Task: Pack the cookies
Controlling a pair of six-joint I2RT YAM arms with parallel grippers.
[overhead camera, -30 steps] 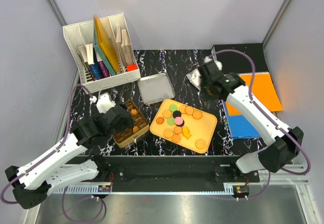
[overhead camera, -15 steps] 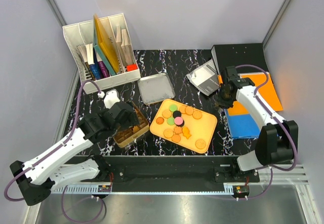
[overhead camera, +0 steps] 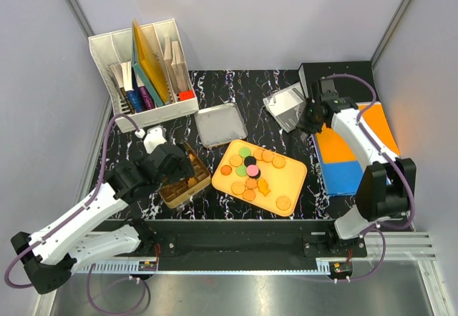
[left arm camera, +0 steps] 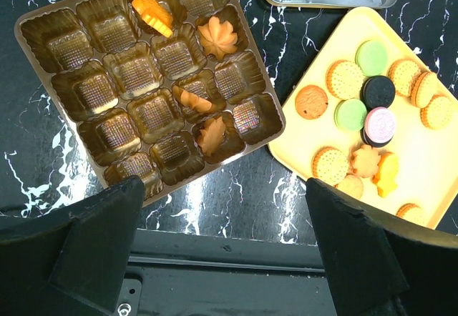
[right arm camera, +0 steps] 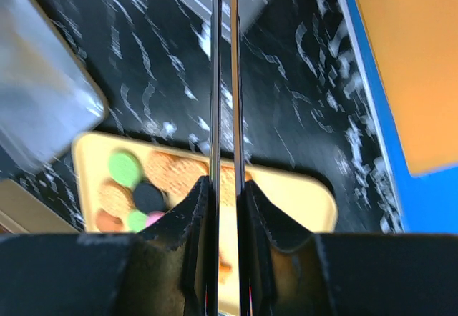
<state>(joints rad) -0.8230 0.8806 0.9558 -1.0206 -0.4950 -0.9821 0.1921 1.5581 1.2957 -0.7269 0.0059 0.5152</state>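
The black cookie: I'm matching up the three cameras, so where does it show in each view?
Top external: the black cookie lies near the picture's middle.
Left wrist: black cookie right of centre, in the upper half, just above the pink cookie in the picture.
Right wrist: black cookie at lower left, blurred.
Shared landmark: the yellow tray under it, seen in all three views.

Glossy gold plastic tray (left arm camera: 93,91), shiny metal lid (overhead camera: 286,107), marbled tabletop (overhead camera: 243,87).
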